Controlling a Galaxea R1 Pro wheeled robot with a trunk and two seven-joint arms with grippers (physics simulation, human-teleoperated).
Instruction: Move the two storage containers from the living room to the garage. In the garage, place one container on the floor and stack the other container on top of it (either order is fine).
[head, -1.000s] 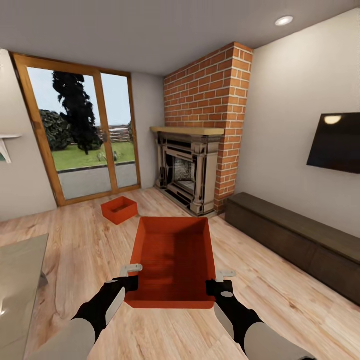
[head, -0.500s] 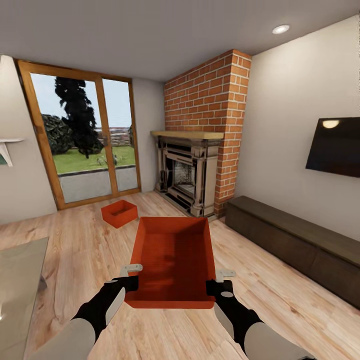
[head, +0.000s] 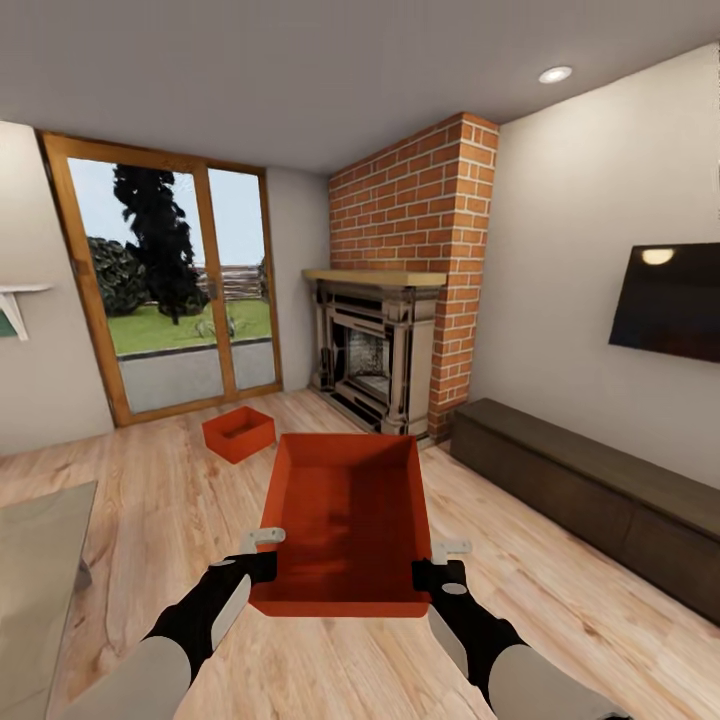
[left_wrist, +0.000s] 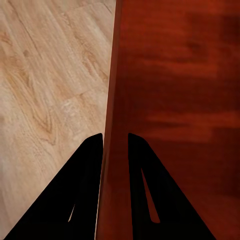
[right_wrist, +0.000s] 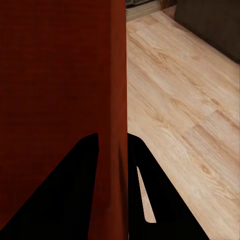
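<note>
Carrying step: near red-orange lidless plastic bin (head: 348, 520) clamped by left claw (left_wrist: 115, 141) and right claw (right_wrist: 113, 140) on opposite walls, twin bin (head: 239, 432) left far on the plank floor (head: 150, 500); next, probably haul to garage.

L end effector (head: 262, 552) clamped, R end effector (head: 446, 562) clamped

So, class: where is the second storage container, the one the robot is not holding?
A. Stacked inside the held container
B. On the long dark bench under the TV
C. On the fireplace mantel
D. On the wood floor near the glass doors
D: the second storage container sits on the wood floor near the glass doors, beyond the held container.
</note>
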